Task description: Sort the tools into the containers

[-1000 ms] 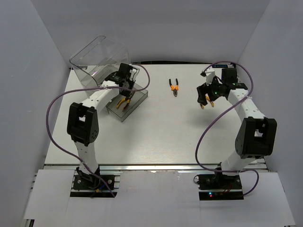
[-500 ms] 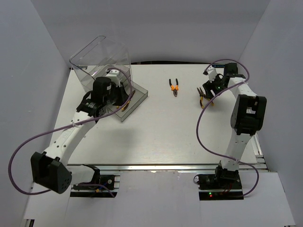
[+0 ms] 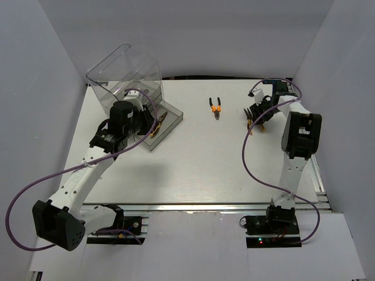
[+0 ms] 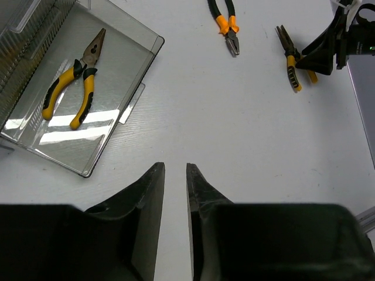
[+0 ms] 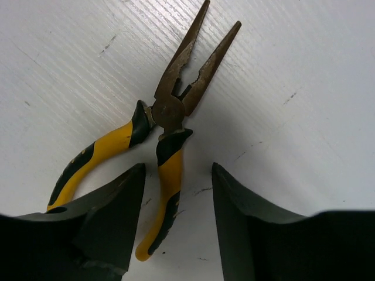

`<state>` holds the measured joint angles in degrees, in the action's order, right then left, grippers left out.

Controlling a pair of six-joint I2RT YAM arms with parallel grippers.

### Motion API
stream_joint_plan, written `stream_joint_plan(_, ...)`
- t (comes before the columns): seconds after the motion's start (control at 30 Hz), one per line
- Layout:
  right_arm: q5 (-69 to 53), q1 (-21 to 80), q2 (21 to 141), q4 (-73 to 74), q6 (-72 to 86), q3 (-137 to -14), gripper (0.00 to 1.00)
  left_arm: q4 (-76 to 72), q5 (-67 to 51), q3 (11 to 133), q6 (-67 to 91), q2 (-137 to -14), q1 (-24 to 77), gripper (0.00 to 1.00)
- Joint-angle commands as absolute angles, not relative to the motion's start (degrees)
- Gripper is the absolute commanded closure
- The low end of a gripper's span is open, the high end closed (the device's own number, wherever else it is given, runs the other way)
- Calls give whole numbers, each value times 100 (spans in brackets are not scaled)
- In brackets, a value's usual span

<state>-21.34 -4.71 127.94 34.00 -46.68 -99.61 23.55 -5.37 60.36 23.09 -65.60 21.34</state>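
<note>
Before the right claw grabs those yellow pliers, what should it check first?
1. One handle of the long-nose pliers lies between the right gripper's fingers: ok.
2. Right jaws apart, with a gap on each side of that handle: ok.
3. Pliers lie flat on the table, with nothing on top: ok.
4. Fingers low enough to catch the handle: cannot tell.
5. Drawer pulled out, with room beside the yellow pliers inside: ok.
6. Left gripper holds nothing; whether its arm blocks the way to the drawer: cannot tell.
</note>
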Motion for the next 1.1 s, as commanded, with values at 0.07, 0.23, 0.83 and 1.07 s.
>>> stream_joint_plan(0.07, -2162, -466, 12894, 3551, -4597, -10002, 63, 2364, -510, 5933, 2505, -6363, 2083, 67)
stream_joint_plan(0.23, -2048, -466, 12762, 3568, -4693, -9782, 91, 2180, -606, 5810, 2663, -6328, 2083, 67)
stream_joint_plan(0.83, -4456, 1457, 10793, 2439, -1796, -8921, 100, 1889, 202, 5423, 3006, -4879, 2074, 49)
stream_joint_plan(1.07, -3061, 2926, 11557, 1521, 1219, -10018, 100, 2170, 413, 5388, 3173, -4369, 2074, 43)
